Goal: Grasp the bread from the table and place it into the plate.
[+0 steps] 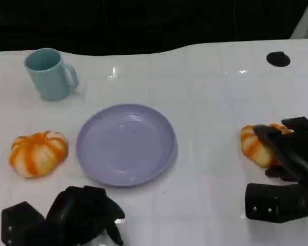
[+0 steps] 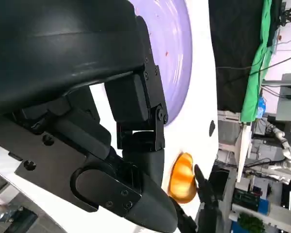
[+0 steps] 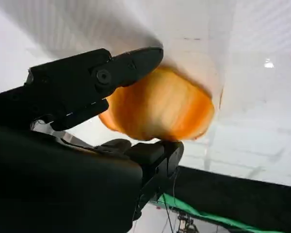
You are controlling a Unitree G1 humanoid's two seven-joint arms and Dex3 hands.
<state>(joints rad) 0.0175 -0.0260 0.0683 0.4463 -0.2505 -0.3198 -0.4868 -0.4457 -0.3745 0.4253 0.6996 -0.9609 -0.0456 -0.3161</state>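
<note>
Your right hand [image 1: 285,148] is open around the bread [image 1: 256,145], an orange-and-white striped round loaf at the right side of the white surface [image 1: 210,102]. In the head view its black fingers reach over the loaf's right half. The right wrist view shows one finger [image 3: 111,73] on one side of the loaf [image 3: 160,111] and another on the opposite side, not yet gripping it. The bread rests on the surface.

The plate [image 1: 126,144], lavender and round, sits at the centre of the surface, well apart from the bread, with nothing in it.

Your left hand [image 1: 87,212] hovers low at the near edge, just below the plate's near-left rim, fingers curled inward and holding nothing.

A second striped loaf [image 1: 38,152] lies on the surface just left of the plate, not touching it. A light teal mug [image 1: 49,73] stands upright at the far left, handle to the right. A small black disc [image 1: 277,59] sits at the far right.
</note>
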